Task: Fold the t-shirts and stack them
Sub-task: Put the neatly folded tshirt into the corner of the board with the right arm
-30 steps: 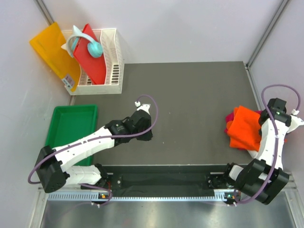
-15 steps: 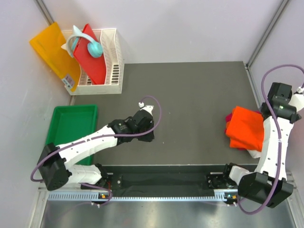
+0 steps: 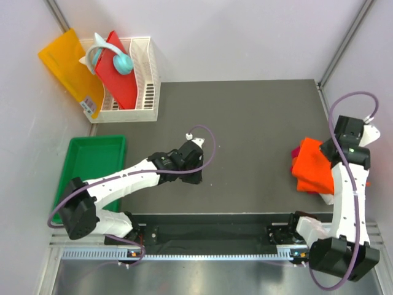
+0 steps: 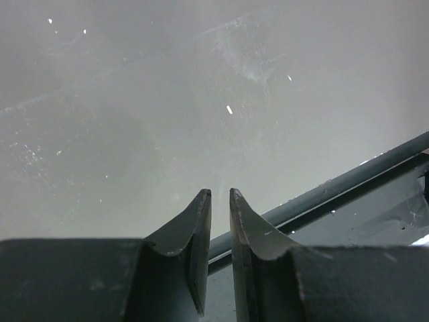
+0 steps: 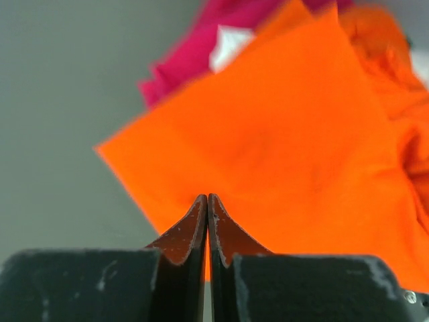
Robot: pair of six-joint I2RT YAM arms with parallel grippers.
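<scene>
Orange and magenta t-shirts [image 3: 313, 167] are piled at the right edge of the table [image 3: 258, 117]. The right gripper [image 5: 207, 196] is clenched above them; the left gripper [image 4: 220, 192] is parted slightly mid-table, empty.

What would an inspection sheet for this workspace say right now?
Surface: dark grey table mat, matte.
Job's things: soft bright orange t-shirts piled at the right edge, over a magenta-pink t-shirt.
Clutter: white slotted rack holding a rigid red board; stiff yellow-orange sheet beside it; green plastic tray.
Grippers: left gripper slightly open, empty; right gripper shut over the orange pile.
Cables: purple cables looping off both arms.
Surroundings: pale walls.
</scene>
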